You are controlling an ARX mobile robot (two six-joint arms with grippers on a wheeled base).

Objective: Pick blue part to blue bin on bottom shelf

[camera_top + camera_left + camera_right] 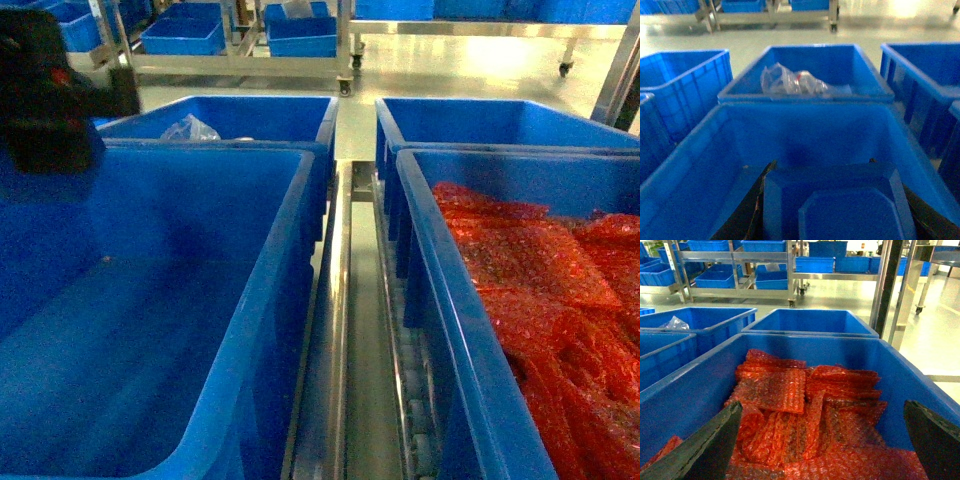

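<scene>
Blue plastic: nearly everything in view was blue, with four open bins standing in two rows on the rack.
Bottom shelf (352, 330): bare silvery steel rails ran between the two rows, small roller wheels showing at about 5 o'clock in the head view.
Blue part (835, 205): a flat blue piece with bevelled corners filled the bottom of the left wrist view, at 6 o'clock, over the near left bin.
Left gripper (835, 220): its dark fingers (742, 215) flanked the blue part on both sides and looked clamped on it, though the contact itself was blurred.
Blue bin (270, 300): the near left bin looked bare inside and lay directly beneath the held part.
Far left bin (805, 95): at 12 o'clock beyond it, holding a crumpled clear plastic bag (790, 82).
Right gripper (822, 440): its fingers were spread wide and held nothing, hovering over the near right bin (440, 300).
Red bubble wrap (805, 405): sheets of it filled that right bin.
Step in hand: by my reading, the carry was ending and the drop-off was due.
Next move: likely to lower the part into the bin, clear of the walls, then release it.
</scene>
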